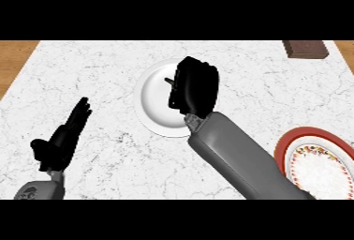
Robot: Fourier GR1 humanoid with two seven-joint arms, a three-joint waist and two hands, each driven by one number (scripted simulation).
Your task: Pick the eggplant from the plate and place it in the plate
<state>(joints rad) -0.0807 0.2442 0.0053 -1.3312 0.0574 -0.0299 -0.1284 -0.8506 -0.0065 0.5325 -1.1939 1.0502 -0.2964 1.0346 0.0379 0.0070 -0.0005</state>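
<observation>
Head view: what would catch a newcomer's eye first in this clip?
The right hand sits over the white plate at the counter's middle, its black fingers hiding much of the plate; no eggplant can be made out. At lower left the left hand rests open, fingers up. A red-rimmed patterned plate lies at the right edge, a dark brown block at top right.

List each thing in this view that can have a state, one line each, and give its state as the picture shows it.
Right hand: over the white plate, fingers curled downward; what it holds is hidden.
Left hand: open, resting at the lower left.
White plate: partly covered by the right hand.
Red-rimmed plate: no food on it.
Eggplant: not visible.
</observation>
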